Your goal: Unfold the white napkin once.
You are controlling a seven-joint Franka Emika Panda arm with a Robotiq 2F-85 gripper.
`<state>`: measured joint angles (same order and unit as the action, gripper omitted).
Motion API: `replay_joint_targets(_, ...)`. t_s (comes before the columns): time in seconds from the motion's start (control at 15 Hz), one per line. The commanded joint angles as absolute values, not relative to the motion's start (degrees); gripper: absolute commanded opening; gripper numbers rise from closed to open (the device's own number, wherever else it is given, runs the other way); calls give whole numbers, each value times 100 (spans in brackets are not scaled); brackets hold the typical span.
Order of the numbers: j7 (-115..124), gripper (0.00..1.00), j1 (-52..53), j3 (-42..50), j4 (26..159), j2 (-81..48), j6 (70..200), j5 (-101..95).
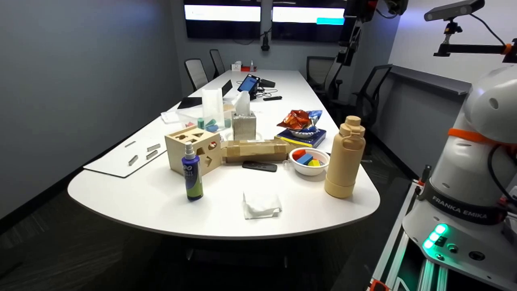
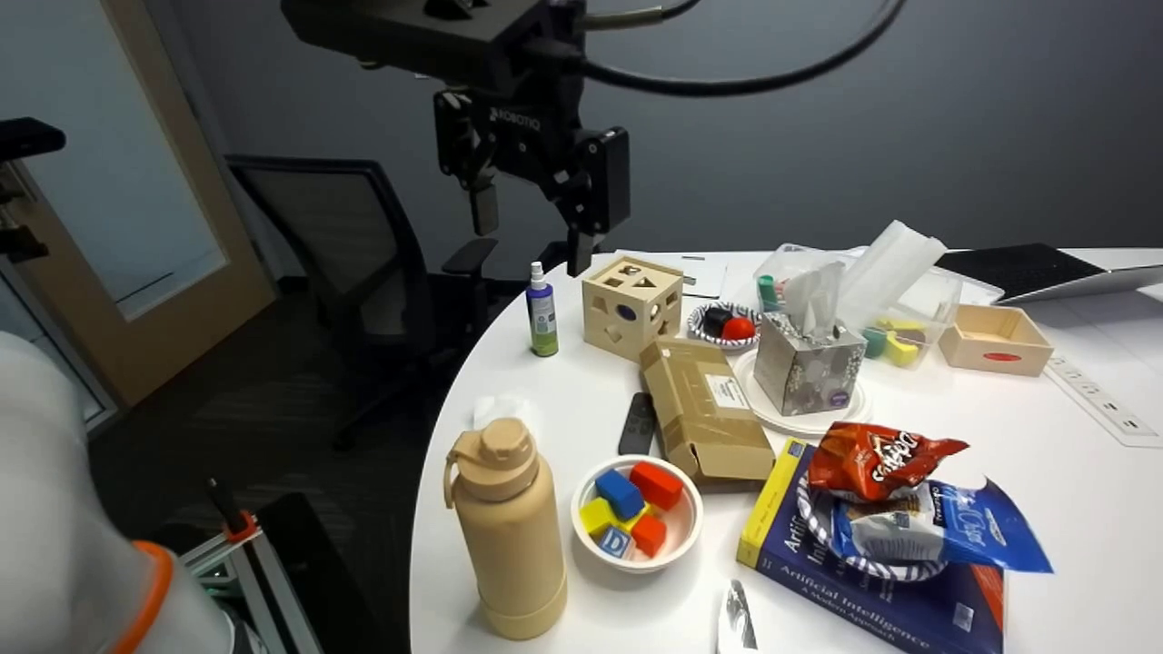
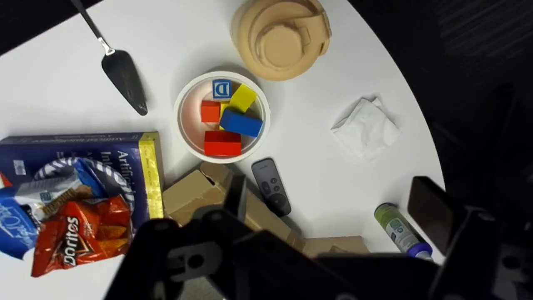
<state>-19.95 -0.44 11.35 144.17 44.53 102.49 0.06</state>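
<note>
Your gripper (image 2: pixel 533 230) hangs above the table (image 3: pixel 325 191), jaws wide apart; in your wrist view the napkin (image 3: pixel 366 130) lies folded near the table's edge, at 3 o'clock from the bowl (image 3: pixel 191 125), with the bottle (image 3: pixel 283 45) at the bowl's 1 o'clock

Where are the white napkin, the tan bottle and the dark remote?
White napkin (image 3: pixel 367 130), wrist view: top layer, near its middle.
Tan bottle (image 2: pixel 513 540), in an exterior view: side of its body.
Dark remote (image 3: pixel 271 186), wrist view: its button face.
</note>
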Motion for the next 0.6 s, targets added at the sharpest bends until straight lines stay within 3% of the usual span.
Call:
replay_joint_targets(0.0,-1847,100,296,522,14790,4422,10853,15)
replay_joint_targets(0.53,-673,100,1209,-1008,15650,3276,12937,45)
